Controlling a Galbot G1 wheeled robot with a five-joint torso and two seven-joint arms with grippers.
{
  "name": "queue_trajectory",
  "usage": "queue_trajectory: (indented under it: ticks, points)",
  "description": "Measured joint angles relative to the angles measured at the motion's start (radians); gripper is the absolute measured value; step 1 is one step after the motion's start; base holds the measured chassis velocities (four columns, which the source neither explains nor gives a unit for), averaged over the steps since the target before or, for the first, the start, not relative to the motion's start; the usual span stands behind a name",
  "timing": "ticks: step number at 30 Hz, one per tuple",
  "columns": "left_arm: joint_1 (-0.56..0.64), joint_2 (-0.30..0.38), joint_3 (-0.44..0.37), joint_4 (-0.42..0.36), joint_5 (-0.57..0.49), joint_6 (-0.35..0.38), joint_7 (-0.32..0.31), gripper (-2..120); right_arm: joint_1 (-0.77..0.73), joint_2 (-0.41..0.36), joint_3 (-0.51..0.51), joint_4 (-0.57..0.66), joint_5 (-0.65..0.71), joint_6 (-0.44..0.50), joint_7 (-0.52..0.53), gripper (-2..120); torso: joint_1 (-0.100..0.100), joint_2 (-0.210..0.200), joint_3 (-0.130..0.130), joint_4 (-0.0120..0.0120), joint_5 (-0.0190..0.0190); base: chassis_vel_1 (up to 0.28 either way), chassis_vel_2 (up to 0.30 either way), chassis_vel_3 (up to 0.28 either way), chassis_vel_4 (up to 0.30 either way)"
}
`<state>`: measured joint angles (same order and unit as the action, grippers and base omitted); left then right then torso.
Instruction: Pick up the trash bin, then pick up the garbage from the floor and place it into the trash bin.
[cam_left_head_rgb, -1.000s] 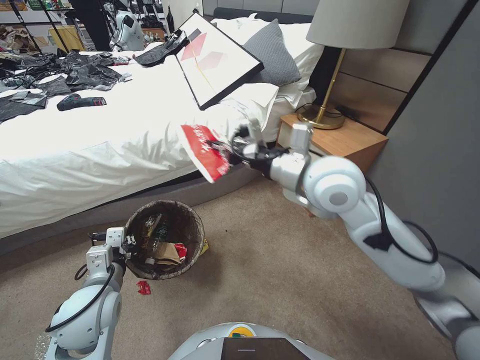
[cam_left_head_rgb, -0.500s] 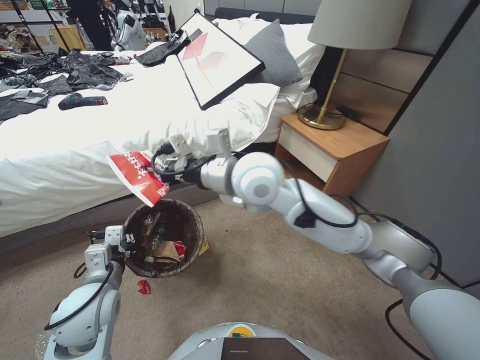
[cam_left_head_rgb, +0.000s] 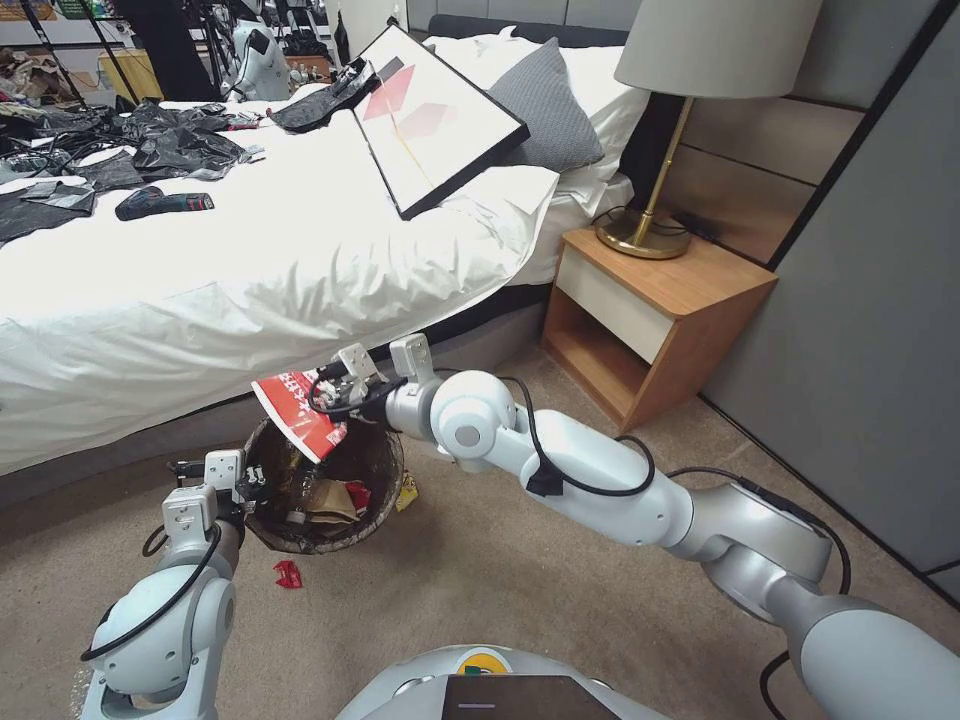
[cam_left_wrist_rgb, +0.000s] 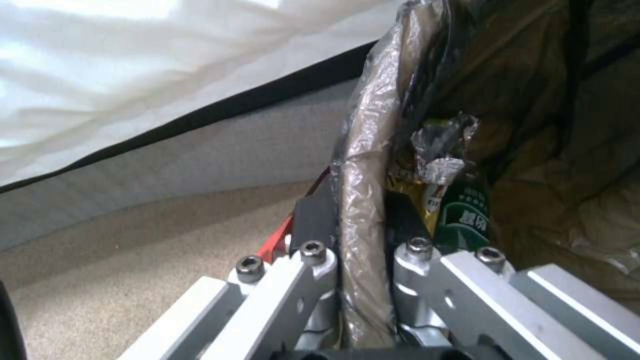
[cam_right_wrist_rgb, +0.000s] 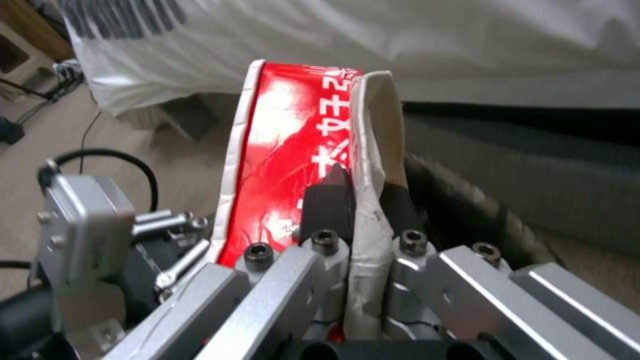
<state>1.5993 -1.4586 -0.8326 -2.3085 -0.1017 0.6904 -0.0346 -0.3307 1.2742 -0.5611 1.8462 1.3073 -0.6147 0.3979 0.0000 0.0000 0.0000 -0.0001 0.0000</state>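
Just left of centre in the head view, the right end effector (cam_left_head_rgb: 335, 392) is clamped on a red-white wrapper (cam_left_head_rgb: 296, 412) whose lower corner dips over the rim of the trash bin (cam_left_head_rgb: 385, 478). At lower left, the left end effector (cam_left_head_rgb: 243, 487) is closed on the bin's bag-lined rim. Inside lie a green-labelled bottle (cam_left_wrist_rgb: 465, 216) and crumpled brown paper (cam_left_head_rgb: 326, 503). One red scrap (cam_left_head_rgb: 287, 574) lies on the carpet beside the bin.

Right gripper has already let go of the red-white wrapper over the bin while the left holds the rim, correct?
Not quite: the right gripper is shut on the red-white wrapper, as the right wrist view shows. The left gripper does hold the trash bin rim.
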Motion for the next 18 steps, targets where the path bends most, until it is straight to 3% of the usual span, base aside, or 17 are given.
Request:
queue_trajectory:
  ticks: [18]
  points:
    - [-0.002, -0.003, -0.002, 0.012, -0.002, -0.006, 0.000, 4, -0.105, 0.043, -0.028, -0.112, -0.093, 0.025, -0.026, 0, 0.000, 0.000, 0.000, 0.0002, 0.0000, 0.000, 0.000, 0.000, 0.000]
